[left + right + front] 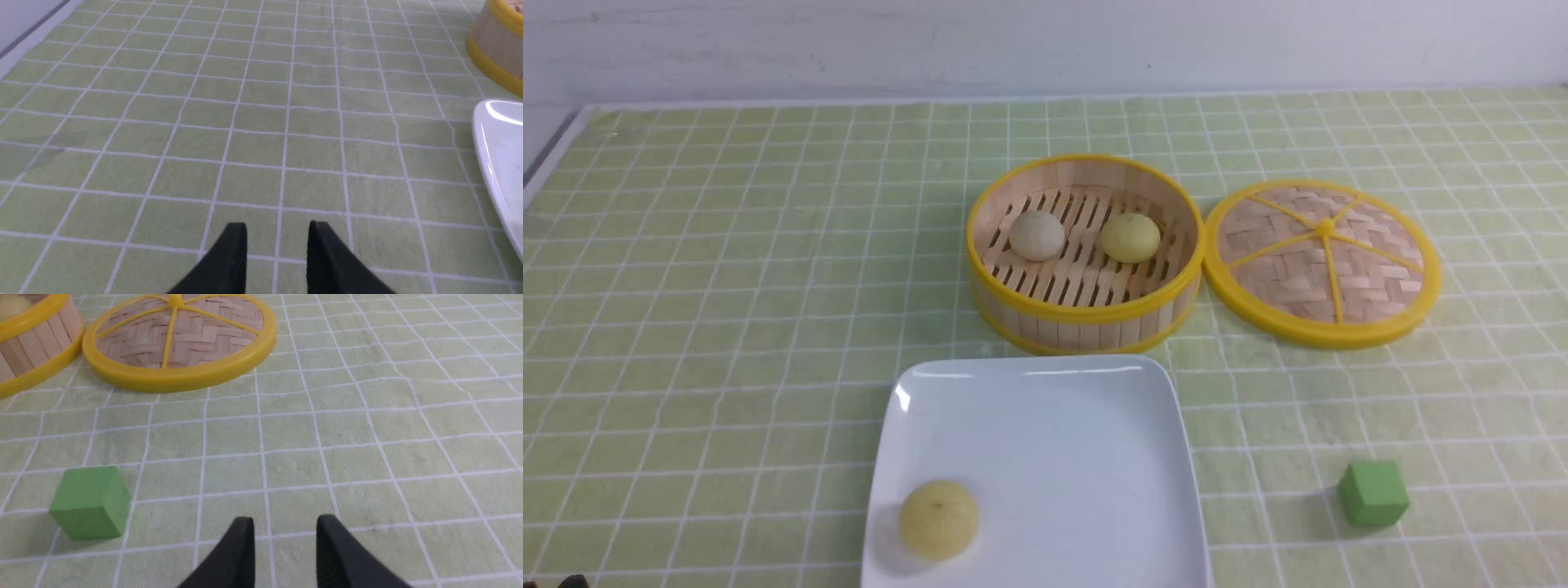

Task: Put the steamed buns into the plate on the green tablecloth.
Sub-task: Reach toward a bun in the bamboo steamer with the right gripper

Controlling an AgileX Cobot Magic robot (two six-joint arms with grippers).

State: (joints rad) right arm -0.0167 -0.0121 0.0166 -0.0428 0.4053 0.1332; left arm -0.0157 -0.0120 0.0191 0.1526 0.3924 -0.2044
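Note:
One pale yellow steamed bun point(938, 518) lies in the near left corner of the white square plate point(1086, 457). A whitish-grey bun point(1036, 235) and a second pale yellow bun point(1129, 237) sit in the bamboo steamer point(1085, 314) just behind the plate. All rest on the green tablecloth point(727, 327). My left gripper point(278, 228) hangs open and empty over bare cloth, left of the plate's rim point(496, 163). My right gripper point(285, 522) hangs open and empty over bare cloth, right of the green cube. Neither gripper shows in the front view.
The woven steamer lid point(1321, 261) lies flat to the right of the steamer, also in the right wrist view point(177, 339). A green cube point(1373, 492) sits right of the plate, also in the right wrist view point(90, 502). The cloth's left edge point(556, 155) meets a grey strip.

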